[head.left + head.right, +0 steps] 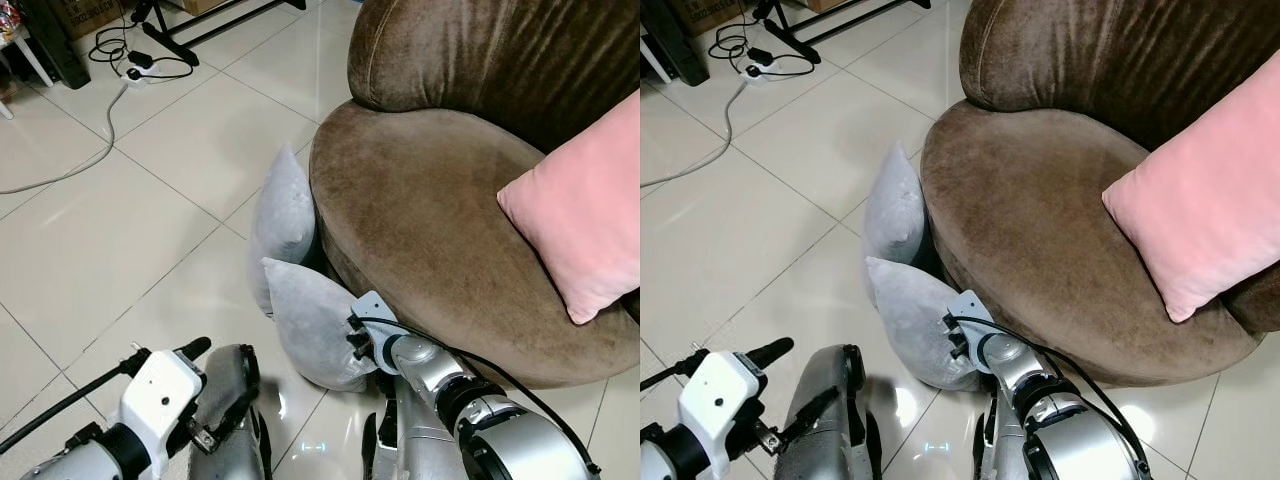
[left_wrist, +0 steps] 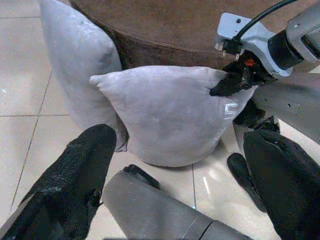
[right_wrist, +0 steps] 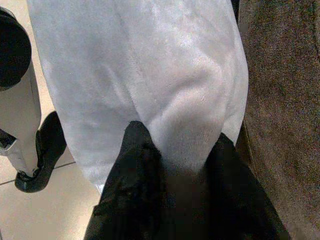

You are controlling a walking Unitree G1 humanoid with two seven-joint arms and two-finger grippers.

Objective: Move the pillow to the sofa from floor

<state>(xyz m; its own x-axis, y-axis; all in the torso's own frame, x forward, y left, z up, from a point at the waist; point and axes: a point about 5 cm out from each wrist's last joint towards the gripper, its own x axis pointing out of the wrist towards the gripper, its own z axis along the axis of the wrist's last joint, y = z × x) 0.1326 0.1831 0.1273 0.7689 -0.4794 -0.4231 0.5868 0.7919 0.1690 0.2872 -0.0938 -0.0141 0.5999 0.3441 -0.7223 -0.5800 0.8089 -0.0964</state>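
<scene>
Pillow (image 1: 312, 322), grey and unlabelled, stands on the floor (image 1: 120, 250) against the sofa (image 1: 420, 200), pinched by the right pincer (image 3: 175, 150).

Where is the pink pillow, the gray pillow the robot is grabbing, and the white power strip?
pink pillow (image 1: 585, 225), left eye view, middle of its face.
near gray pillow (image 2: 165, 117), left wrist view, front face.
power strip (image 1: 133, 73), left eye view, its white body.

No legible text, labels, brand marks, numbers or signs observed on any surface in any view; nothing readable to record for this moment.
</scene>
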